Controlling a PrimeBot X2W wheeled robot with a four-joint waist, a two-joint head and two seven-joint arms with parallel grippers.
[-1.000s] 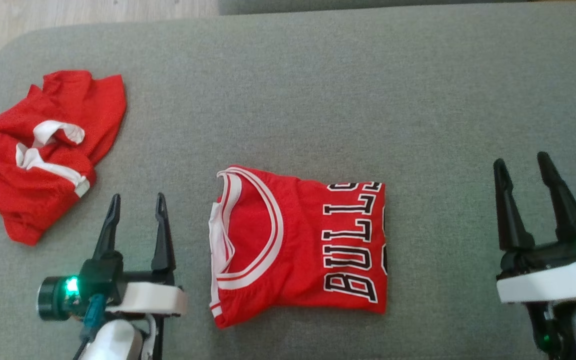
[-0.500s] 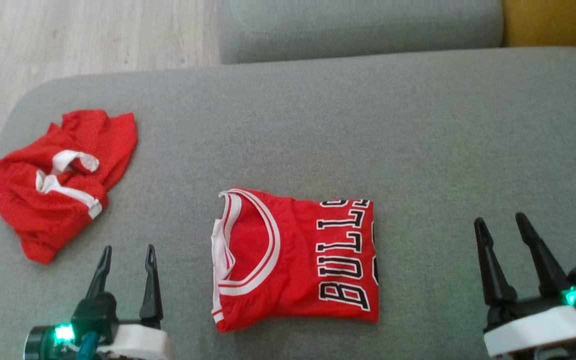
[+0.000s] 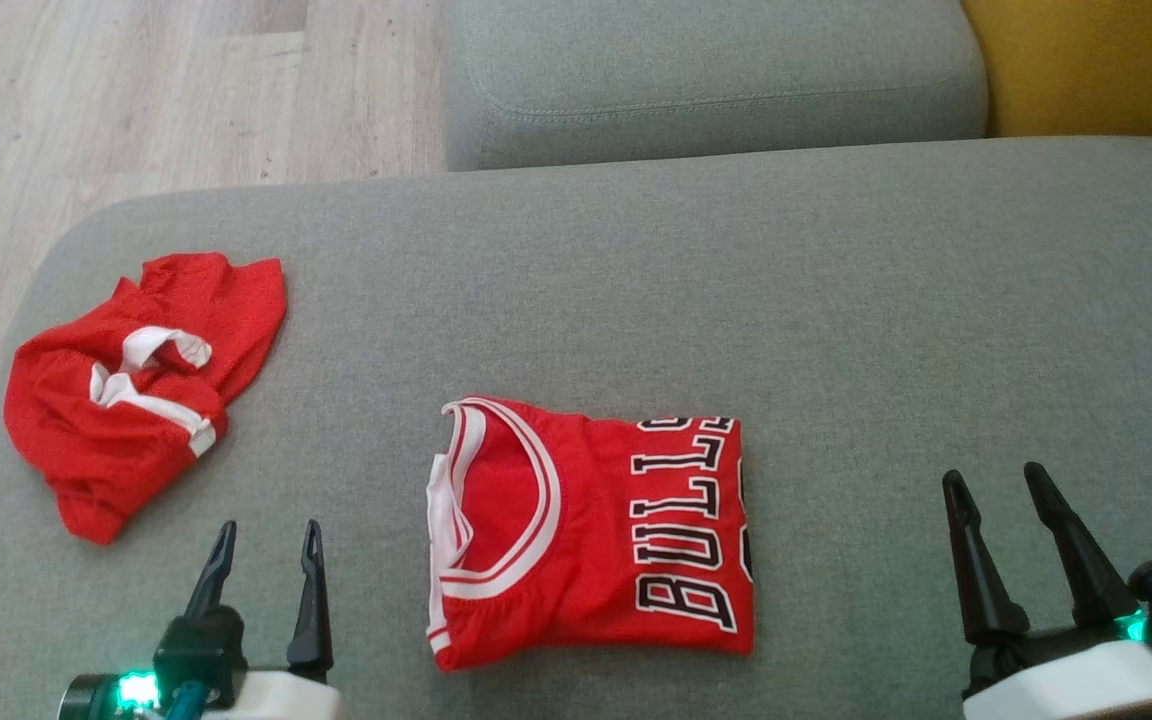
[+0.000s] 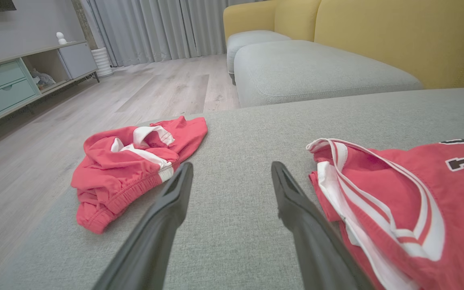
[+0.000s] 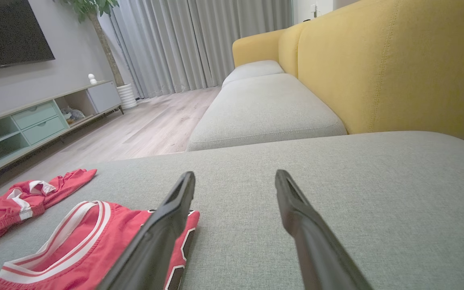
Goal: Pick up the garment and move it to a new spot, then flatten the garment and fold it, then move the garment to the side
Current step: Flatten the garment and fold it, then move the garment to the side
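The folded jersey is seen lying flat on the grey cushion, on the near side toward the robot, collar to the left and lettering to the right, and it is touched by neither gripper. The left gripper is held empty with its jaws spread wide, near the collar edge. The right gripper is likewise spread wide and empty, well apart from the lettered edge. The fold is judged done, with the move to the side yet to be made, and this is where trouble could be met. If only the top layer is pinched at the collar, the fold could be pulled open as the jersey is lifted. If one edge alone is taken, the stack could be left to sag and slide apart. A push leftward could be run into the crumpled red garment, which is lying close to the cushion's rounded left edge above the floor, and something could be tipped over. The end of the lettering is wrapped out of sight around the right fold, the lower layers are hidden, both wrists are cropped at the bottom of the head view, and the fingertips' height above the fabric cannot be told.
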